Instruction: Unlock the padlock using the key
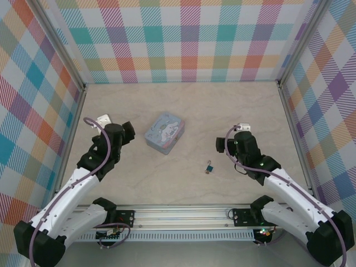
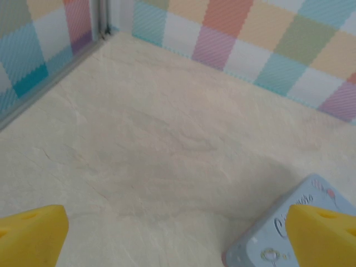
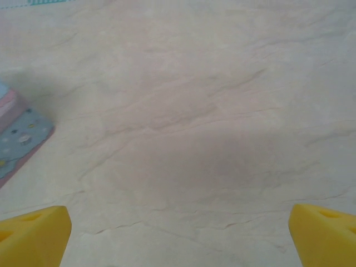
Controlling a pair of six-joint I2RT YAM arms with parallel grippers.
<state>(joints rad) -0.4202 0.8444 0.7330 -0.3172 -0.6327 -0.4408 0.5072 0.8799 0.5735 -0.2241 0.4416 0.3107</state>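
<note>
The padlock point(image 1: 209, 167) lies just in front of the right claw point(image 1: 221, 144), slightly left. That claw and the left claw point(image 1: 128, 132) gape open, empty.

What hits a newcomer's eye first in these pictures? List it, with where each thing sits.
Bright plaid walls boxing in the pale table strike first. Then comes the pale blue tin, left of centre and just right of the open left gripper. The tiny padlock lies alone nearer the arms, a little left of the open right gripper.
</note>
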